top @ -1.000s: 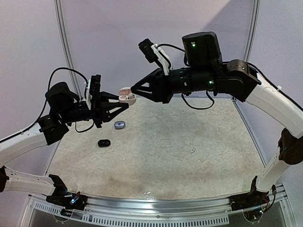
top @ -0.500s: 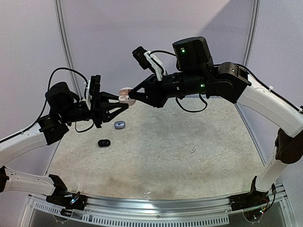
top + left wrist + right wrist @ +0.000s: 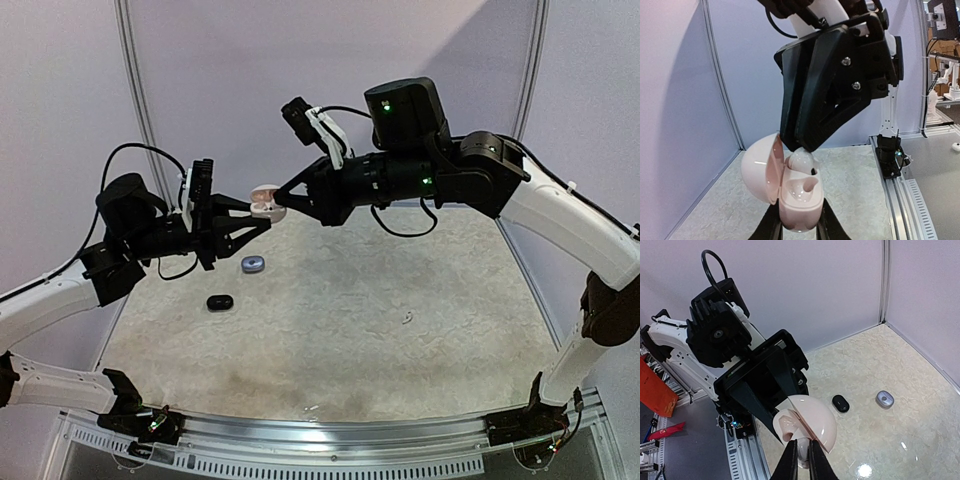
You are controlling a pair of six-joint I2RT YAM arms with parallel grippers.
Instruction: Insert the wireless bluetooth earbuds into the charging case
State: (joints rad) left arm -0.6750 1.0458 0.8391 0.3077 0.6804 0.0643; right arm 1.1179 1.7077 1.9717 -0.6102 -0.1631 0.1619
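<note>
From above, the left gripper is clamped on the open case, which it holds in the air over the far left of the table. The right gripper meets it tip to tip.

Left wrist: the earbud sits at the mouth of one socket, not yet seated, with the lid swung left.

Right wrist: the fingers are nearly closed, pinching the bud.

Insertion is in hand. Next, I judge, the bud needs pressing straight home before the fingers release.

Overhead; opposed wrist close-ups sharing case
</note>
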